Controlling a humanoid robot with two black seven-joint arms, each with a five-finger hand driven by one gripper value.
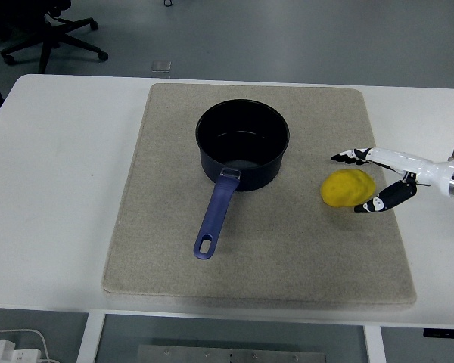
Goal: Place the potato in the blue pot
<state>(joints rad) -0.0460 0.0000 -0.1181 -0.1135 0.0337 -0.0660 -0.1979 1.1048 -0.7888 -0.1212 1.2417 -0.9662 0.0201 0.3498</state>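
White table; right hand spread around potato, arm cropped.

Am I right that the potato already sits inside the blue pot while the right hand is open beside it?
Not quite: the head view shows the potato lying on the mat, right of the blue pot, which holds nothing. The right hand is indeed open beside the potato.
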